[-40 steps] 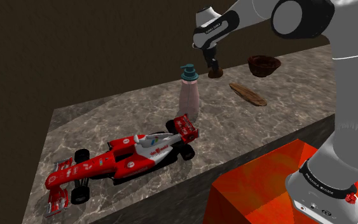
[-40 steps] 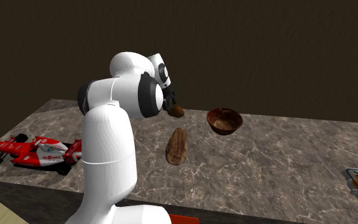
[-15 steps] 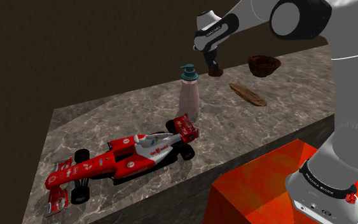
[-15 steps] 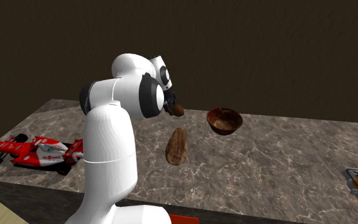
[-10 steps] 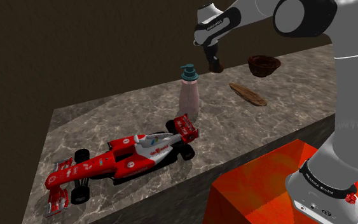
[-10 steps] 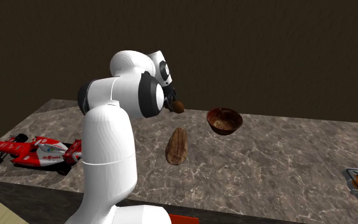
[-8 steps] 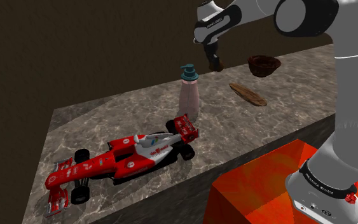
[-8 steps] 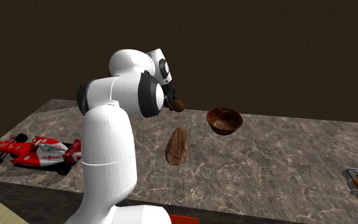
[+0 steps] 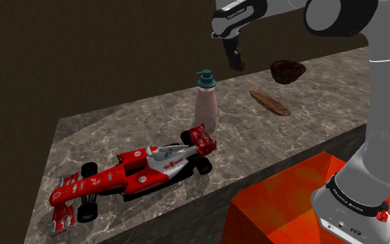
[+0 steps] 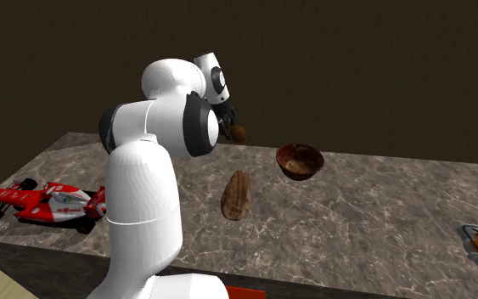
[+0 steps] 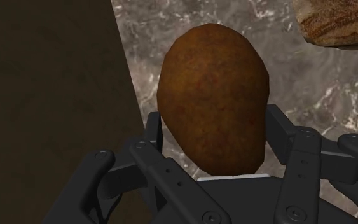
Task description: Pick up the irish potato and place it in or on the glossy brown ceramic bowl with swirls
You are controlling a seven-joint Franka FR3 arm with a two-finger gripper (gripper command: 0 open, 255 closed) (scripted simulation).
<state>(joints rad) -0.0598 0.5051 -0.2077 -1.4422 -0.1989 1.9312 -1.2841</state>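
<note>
The shoulder view looks down from beside the red stand [image 9: 283, 208] at lower right, across the counter [image 9: 117, 123] toward upper left. The second exterior view stands behind the arm [image 10: 143, 204], facing the same counter; both take in the toy car [image 9: 138, 172] and bowl [image 9: 287, 71]. The wrist view peers closely past fingers [image 11: 301, 159] clasping the potato [image 11: 212, 95].

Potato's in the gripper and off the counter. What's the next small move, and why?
Probably carry the potato toward the brown bowl: the gripper clasps it above the counter, and the bowl stands apart, toward the shoulder view's right.
</note>
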